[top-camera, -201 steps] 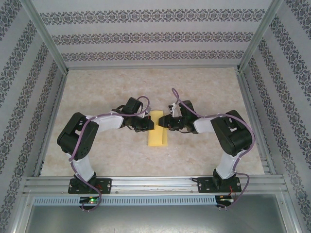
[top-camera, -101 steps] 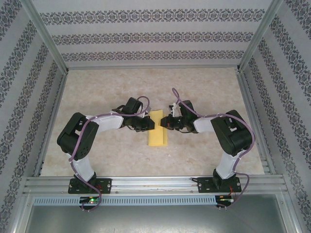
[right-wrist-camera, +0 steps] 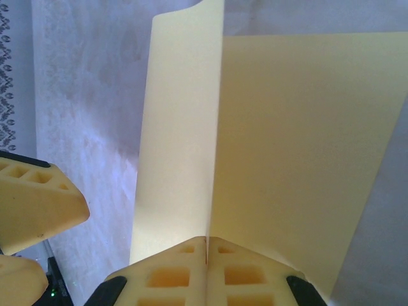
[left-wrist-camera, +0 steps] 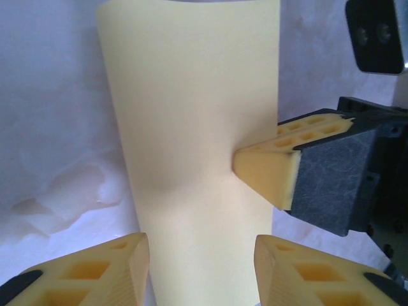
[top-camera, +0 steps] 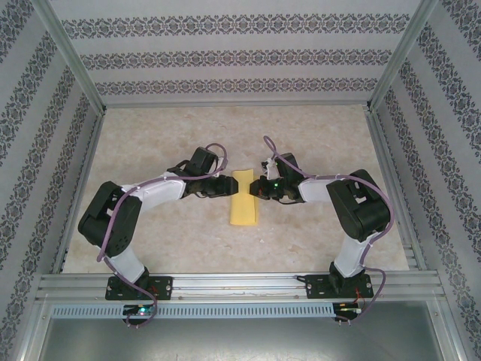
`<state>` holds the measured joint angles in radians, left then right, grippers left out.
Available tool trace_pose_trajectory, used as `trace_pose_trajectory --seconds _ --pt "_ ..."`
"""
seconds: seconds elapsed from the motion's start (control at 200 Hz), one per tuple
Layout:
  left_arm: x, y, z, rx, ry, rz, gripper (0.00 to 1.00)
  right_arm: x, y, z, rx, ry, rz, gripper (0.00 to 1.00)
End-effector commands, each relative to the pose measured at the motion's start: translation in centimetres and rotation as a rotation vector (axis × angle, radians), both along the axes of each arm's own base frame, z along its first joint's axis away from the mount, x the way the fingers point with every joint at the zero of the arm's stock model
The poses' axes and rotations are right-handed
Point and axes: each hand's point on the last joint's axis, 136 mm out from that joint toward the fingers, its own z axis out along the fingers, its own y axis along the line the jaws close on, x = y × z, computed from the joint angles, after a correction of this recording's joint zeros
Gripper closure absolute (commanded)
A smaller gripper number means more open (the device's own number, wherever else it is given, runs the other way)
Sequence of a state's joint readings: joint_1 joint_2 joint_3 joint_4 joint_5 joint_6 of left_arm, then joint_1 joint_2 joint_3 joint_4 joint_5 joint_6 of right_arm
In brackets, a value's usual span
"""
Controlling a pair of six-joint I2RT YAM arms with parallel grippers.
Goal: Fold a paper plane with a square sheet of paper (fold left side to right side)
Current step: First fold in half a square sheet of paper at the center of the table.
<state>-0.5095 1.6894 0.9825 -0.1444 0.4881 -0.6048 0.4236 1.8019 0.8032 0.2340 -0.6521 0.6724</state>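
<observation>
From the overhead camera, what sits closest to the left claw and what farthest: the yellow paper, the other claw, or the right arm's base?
1. yellow paper: mid-table, right beside the left gripper.
2. right gripper: just across the paper, at its right edge.
3. right arm's base: far off, on the near rail at the right.

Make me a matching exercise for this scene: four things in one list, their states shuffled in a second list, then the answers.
Things:
1. thin yellow sheet of paper
2. left gripper
3. right gripper
4. pale marbled tabletop

States:
A. jaws shut on the paper
B. lies under everything else
C. jaws open, paper just ahead
D. folded narrow, between the two arms

Pairs: 1-D, 2-C, 3-A, 4-B
</observation>
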Motion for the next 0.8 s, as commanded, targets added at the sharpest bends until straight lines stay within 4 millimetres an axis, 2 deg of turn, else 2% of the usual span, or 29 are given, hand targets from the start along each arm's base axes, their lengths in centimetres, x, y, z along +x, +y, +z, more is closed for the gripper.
trace_pose_trajectory --seconds 0.0,0.375,0.59,0.794 --pt "-0.1 0.2 -0.6 0.049 0.017 -0.009 0.51 0.1 0.3 -0.4 -0.038 -0.013 0.015 0.95" --pt "0.0 -1.2 -2.4 0.038 0.063 -0.039 0.48 0.1 0.1 -0.7 -0.066 -0.008 0.007 0.95" --pt "-0.1 -2.2 -3.4 0.035 0.086 -0.064 0.51 0.0 -0.1 -1.1 -0.084 -0.002 0.004 0.95" --pt "-0.3 -2.4 -4.8 0.064 0.109 -0.067 0.53 0.0 -0.3 -1.3 -0.102 0.0 0.0 0.94"
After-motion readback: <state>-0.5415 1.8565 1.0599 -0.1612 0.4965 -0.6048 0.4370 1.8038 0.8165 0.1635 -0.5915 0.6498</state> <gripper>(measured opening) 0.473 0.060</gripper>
